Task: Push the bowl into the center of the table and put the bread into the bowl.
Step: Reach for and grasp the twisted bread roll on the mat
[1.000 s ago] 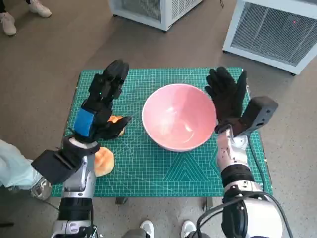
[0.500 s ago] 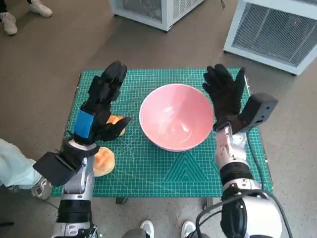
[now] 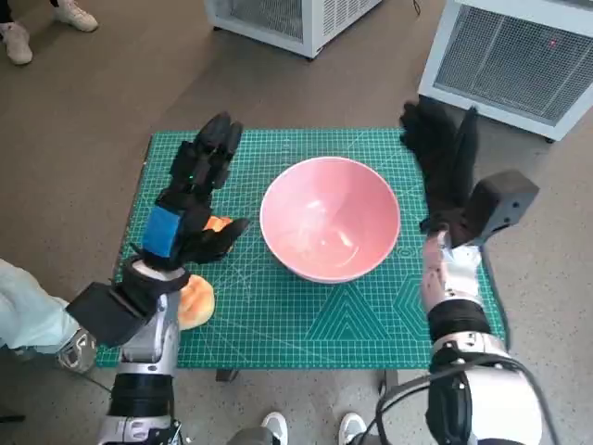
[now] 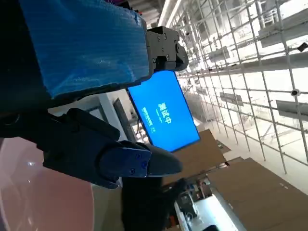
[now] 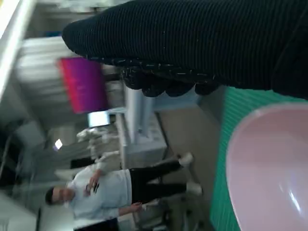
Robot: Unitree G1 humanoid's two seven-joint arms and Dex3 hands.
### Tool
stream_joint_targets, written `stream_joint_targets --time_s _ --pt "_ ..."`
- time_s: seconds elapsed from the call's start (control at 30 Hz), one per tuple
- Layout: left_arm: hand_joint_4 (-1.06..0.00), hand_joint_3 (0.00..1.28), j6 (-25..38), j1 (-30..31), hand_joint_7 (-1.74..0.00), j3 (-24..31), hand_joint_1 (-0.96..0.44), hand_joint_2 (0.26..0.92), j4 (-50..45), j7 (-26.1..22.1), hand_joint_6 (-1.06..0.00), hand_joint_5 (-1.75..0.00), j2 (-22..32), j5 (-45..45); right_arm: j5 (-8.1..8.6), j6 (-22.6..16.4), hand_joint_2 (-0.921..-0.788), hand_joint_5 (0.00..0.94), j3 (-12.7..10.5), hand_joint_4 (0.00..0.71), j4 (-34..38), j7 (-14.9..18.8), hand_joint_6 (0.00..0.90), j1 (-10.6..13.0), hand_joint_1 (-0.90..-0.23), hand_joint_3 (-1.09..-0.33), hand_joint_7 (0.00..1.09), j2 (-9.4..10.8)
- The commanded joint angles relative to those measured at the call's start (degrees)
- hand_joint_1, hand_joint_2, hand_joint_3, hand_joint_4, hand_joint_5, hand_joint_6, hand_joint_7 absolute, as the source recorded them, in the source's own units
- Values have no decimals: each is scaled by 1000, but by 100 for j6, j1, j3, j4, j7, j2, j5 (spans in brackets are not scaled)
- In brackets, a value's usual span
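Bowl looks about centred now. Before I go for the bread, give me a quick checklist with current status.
1. Pink bowl near the middle of the green mat: ok.
2. Bowl empty and upright: ok.
3. Right hand apart from the bowl, holding nothing: ok.
4. Left hand free, fingers apart: ok.
5. Bread in view: partly; the left forearm covers some of it, and an orange piece sits under the left hand.
6. Whether the left hand touches that piece: cannot tell.
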Motion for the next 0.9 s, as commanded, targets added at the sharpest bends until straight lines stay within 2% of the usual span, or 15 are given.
stream_joint_targets --time_s 0.03,0.1,0.17,0.27,0.4,0.53,0.77,0.9 --pt "-154 275 64 -192 -354 -40 -711 921 -34 0 -48 -1 -42 -33 -188 -453 -921 1 258 210 -243 160 205 305 -683 -823 209 -91" --pt "-156 276 96 -250 -356 -48 -714 921 -39 -12 -48 -2 -48 -43 -201 -721 -921 1 356 210 -497 274 207 401 -689 -822 212 -112" --pt "-156 277 126 -300 -358 -51 -717 921 -46 -32 -48 -2 -55 -61 -119 -897 -921 1 417 210 -741 443 209 485 -693 -819 216 -109" --pt "-157 279 133 -406 -363 -59 -720 921 -13 -73 -46 -2 -76 -88 217 -971 -921 4 476 217 -1252 877 214 650 -704 -806 224 -52" --pt "-156 279 127 -556 -415 -73 -714 921 45 -118 -18 -1 -100 -98 626 -866 -921 5 568 221 -1930 1320 225 878 -716 -778 245 46" --pt "-155 279 116 -703 -443 -99 -702 921 91 -178 -4 0 -128 -110 912 -692 -921 2 699 223 -2553 1609 187 1094 -723 -763 333 102" --pt "-151 273 61 -891 -453 -130 -680 921 154 -334 1 0 -151 -170 1185 -412 -921 1 829 220 -3112 1873 129 1270 -734 -744 441 124" --pt "-150 270 13 -951 -454 -117 -675 921 171 -439 1 0 -101 -181 1184 -360 -921 1 856 220 -3213 1877 107 1301 -736 -737 463 111"
